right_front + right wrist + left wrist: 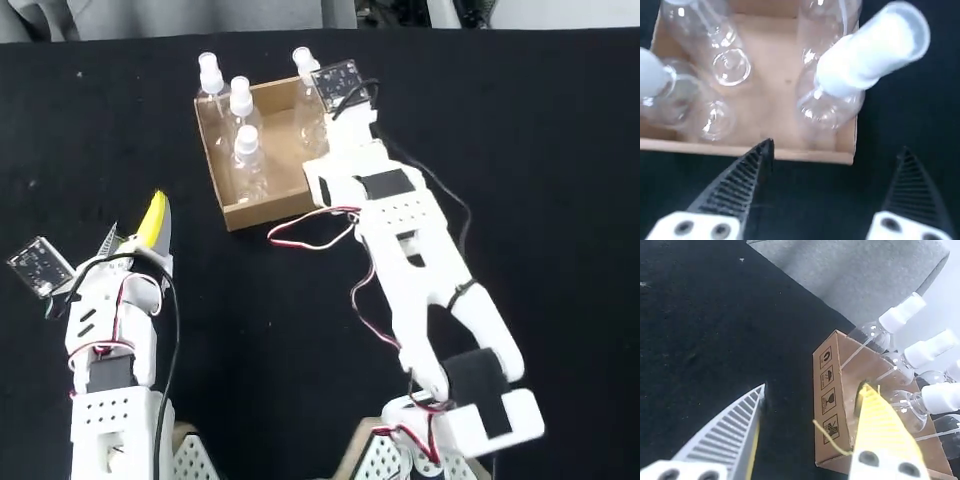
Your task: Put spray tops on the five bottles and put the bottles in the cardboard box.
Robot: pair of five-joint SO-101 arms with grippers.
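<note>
The left gripper (138, 232) is hovering low over the tabletop (520, 150), well short of the cardboard box (262, 210), with its grey and yellow fingers (875, 425) standing apart and holding nothing.

Farther out, the right gripper (836, 147) is hanging just outside the box's near wall. Its black fingers (740, 185) are spread wide and are also empty.

Inside the box, at least four bottles (247, 160) are standing upright, each wearing one of the spray tops (241, 95). The one nearest the right gripper (832, 107) is sitting in the corner by that wall, with its top (870, 50) leaning towards the camera. A fifth may be hiding under the right arm (I cannot tell from these views).

I am judging the capping as done and the boxing as at or near its end, since no loose bottle or top is lying on the cloth. The next move is calling for care more than reach. The right arm needs to lift straight away from the box without brushing that tall top, and the count in the box needs confirming.

The tabletop is wearing a plain black covering. Beyond its far edge a grey surface (865, 270) is running across the back, and past that the room is too unclear to read.
</note>
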